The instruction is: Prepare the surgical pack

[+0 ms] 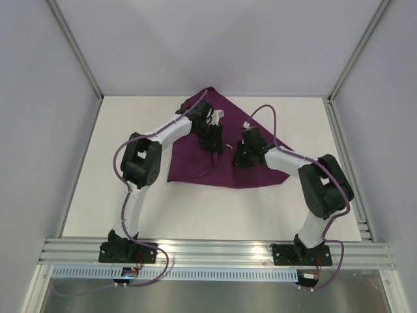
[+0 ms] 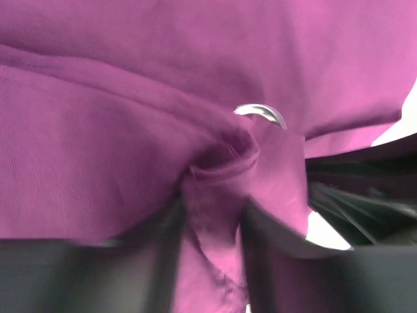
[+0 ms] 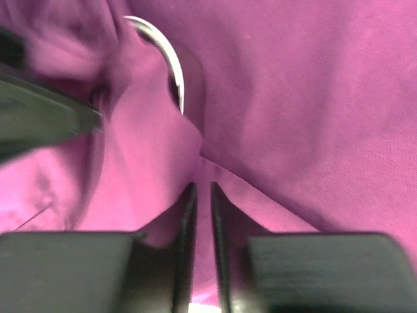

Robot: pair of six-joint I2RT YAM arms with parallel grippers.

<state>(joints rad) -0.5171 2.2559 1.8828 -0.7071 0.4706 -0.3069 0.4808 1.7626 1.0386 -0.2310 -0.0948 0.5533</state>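
- White tabletop (image 1: 85, 195); bare along its left side; the left arm reaches from the near edge in over the middle.
- Large deep-purple fabric cloth (image 1: 195, 166); lies folded in a rough triangle on the middle and far part of the tabletop; one corner points at the back wall.
- Left gripper (image 1: 212, 142); down on the cloth's centre; its dark fingers (image 2: 163, 261) stand clearly apart; a puckered fold of cloth rises in the gap between them.
- Curved steel ring (image 2: 260, 113); peeks out of the cloth's folds just beyond that pucker; the rest of it is covered.
- Right gripper (image 1: 238, 155); just beside the left one, also low on the cloth; its fingers (image 3: 186, 248) are almost together, with a thin slit between; whether they pinch cloth I cannot tell; a cloth edge runs up to the slit.
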